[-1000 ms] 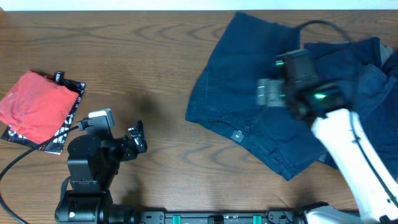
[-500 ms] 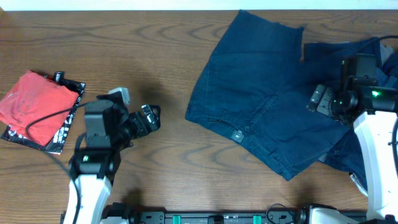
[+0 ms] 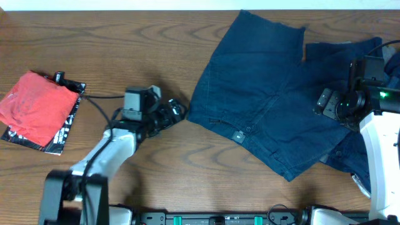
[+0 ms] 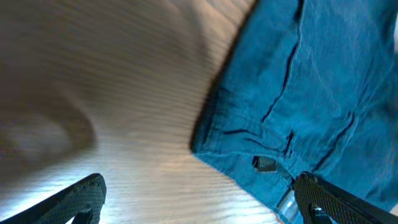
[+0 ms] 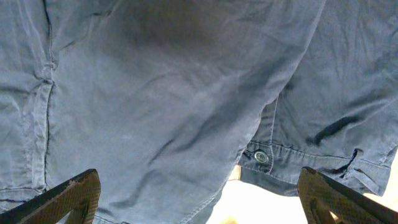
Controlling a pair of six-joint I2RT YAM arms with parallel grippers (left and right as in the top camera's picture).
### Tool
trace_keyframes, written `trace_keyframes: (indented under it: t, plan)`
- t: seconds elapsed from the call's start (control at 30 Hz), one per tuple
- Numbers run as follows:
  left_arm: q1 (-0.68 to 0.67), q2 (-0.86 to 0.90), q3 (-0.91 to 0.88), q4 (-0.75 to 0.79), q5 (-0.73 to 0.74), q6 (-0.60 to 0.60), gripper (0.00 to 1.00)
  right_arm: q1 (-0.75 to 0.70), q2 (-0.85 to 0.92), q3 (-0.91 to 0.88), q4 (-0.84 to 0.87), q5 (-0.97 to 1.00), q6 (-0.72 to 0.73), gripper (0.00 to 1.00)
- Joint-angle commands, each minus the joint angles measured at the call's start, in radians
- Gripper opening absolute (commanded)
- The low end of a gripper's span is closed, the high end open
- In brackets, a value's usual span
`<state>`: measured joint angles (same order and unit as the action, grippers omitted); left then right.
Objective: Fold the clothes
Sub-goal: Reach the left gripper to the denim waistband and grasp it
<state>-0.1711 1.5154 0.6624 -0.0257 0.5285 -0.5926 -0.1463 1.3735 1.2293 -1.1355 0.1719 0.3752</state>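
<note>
The left gripper [image 3: 174, 112], fingers spread wide and empty, sits low over the wooden table [image 3: 125, 37] just beside the waistband corner of the navy shorts [image 3: 262, 87], apparently lined up to take that edge. The right gripper [image 3: 325, 101], likewise spread and empty, hovers over the shorts' far side, where a second navy garment [image 3: 350, 56] lies partly beneath. Both garments lie unfolded at the table's right.

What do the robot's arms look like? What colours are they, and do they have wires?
Both arms have white tube-shaped links and chunky black joints. The left arm carries a small grey box near its black left gripper, and a thin black cable trails from it. The right arm shows a tiny green light near its black right gripper. Each gripper has two dark fingers.
</note>
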Motion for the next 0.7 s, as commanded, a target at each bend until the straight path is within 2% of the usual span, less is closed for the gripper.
trace_keyframes:
  t: [0.0,0.33,0.47,0.53,0.67]
  plan:
    - [-0.053,0.067,0.002,0.049,0.017,-0.016,0.98,-0.006,-0.005,0.008,-0.005,0.0,0.013,0.99]
    - [-0.145,0.178,0.002,0.232,-0.009,-0.042,0.98,-0.006,-0.005,0.008,-0.021,0.0,0.013,0.99]
    - [-0.166,0.183,0.002,0.234,-0.01,-0.041,0.78,-0.006,-0.005,0.008,-0.024,0.0,0.013,0.99]
    - [-0.167,0.183,0.002,0.234,-0.018,-0.041,0.51,-0.006,-0.005,0.008,-0.025,0.0,0.013,0.99]
    - [-0.164,0.183,0.002,0.235,-0.079,-0.041,0.06,-0.006,-0.005,0.008,-0.027,0.0,0.013,0.99]
